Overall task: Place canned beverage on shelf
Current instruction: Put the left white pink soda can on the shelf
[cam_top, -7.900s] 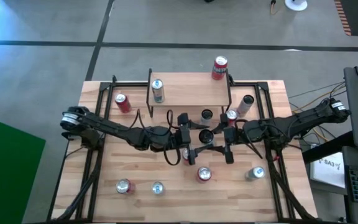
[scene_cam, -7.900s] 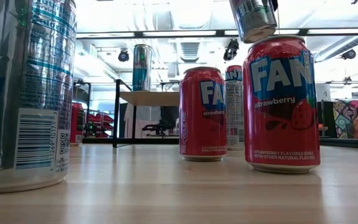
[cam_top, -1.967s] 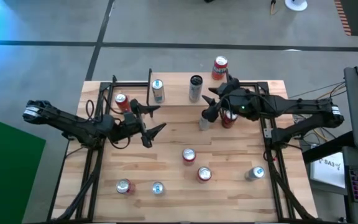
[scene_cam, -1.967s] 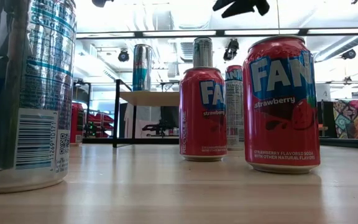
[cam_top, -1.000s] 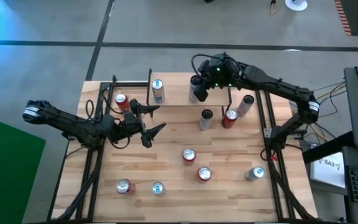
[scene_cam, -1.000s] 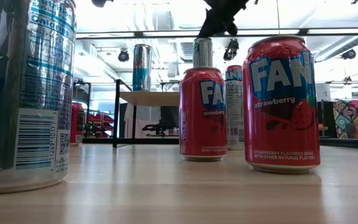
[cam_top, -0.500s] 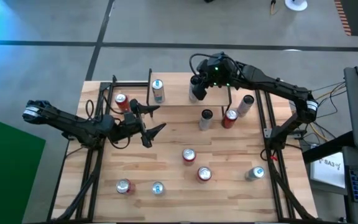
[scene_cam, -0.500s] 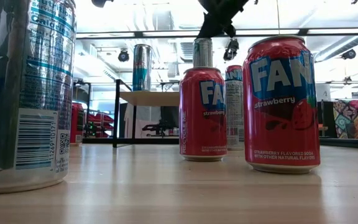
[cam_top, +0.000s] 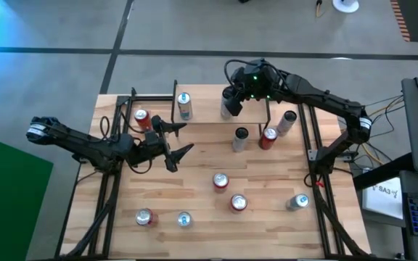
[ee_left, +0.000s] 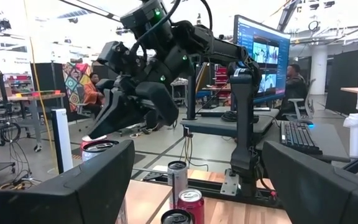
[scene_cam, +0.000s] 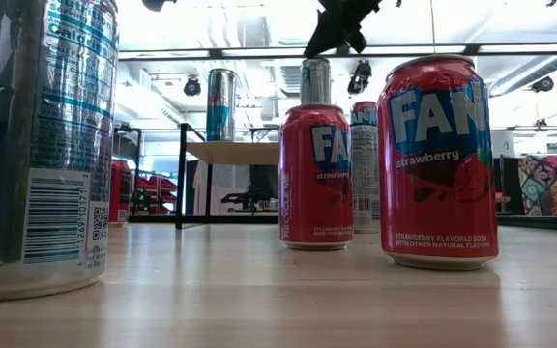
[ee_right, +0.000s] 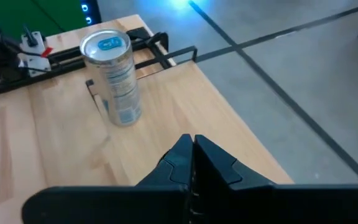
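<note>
Toppling is the chief hazard: the slim can (cam_top: 228, 109) stands upright on the shelf (cam_top: 205, 105), roughly midway along the plank, and the right gripper (ee_right: 192, 142) hangs just above and beside its top. In the low view the fingertips look clear of the rim, but only narrowly. A sideways or downward drift of that arm could clip the tall, narrow can and tip it. The can might then roll off the plank onto the cans on the table below, such as the red can (cam_top: 268, 137) beside the shelf's legs. A straight lift before any sideways travel would likely avoid this.

The slim can looks silver with a greenish tint and a dark top, taller and thinner than the Fanta cans on the table. It seems light and easy to upset.

The right gripper's fingers are pressed together on nothing. A blue-and-silver can (cam_top: 184, 106) stands farther along the plank, well apart from the slim one. The left gripper (cam_top: 178, 138) waits over the table near the shelf's other end, fingers spread and empty.
</note>
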Motion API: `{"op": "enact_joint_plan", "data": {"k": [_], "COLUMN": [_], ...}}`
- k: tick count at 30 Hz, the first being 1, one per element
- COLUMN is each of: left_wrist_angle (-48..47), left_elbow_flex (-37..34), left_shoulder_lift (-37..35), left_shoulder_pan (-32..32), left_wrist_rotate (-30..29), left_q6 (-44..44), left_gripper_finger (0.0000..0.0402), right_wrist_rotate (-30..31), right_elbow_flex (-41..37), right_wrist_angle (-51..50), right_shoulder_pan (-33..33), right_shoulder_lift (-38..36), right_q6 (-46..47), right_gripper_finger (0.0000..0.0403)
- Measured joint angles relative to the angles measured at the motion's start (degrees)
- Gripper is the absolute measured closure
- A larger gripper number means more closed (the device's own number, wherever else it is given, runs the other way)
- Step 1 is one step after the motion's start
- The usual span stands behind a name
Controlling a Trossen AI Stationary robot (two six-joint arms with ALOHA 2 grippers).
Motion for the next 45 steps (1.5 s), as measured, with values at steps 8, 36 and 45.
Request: {"op": "enact_joint_plan", "data": {"k": [8,36,45], "left_wrist_angle": [-0.02,0.22,0.24], "left_elbow_flex": [0.00,1.20,1.20], "left_shoulder_lift": [0.00,-0.94,-0.92], "left_shoulder_pan": [0.00,-0.02,-0.01], "left_wrist_rotate": [-0.01,-1.01,-1.03], "left_q6": [1.08,4.59,4.59], "left_gripper_finger": [0.0063,0.0063,0.0063], "right_wrist_rotate": [0.44,0.70,5.03], "right_elbow_flex": [-0.02,-3.56,-4.11], "right_wrist_angle": [-1.61,3.85,5.32], "right_shoulder_pan": [-0.02,0.02,-0.02], "right_shoulder_lift": [0.11,0.11,0.15], "right_q6": [0.13,-1.79,-3.10], "right_gripper_finger": [0.0394,0.0394,0.0394]}}
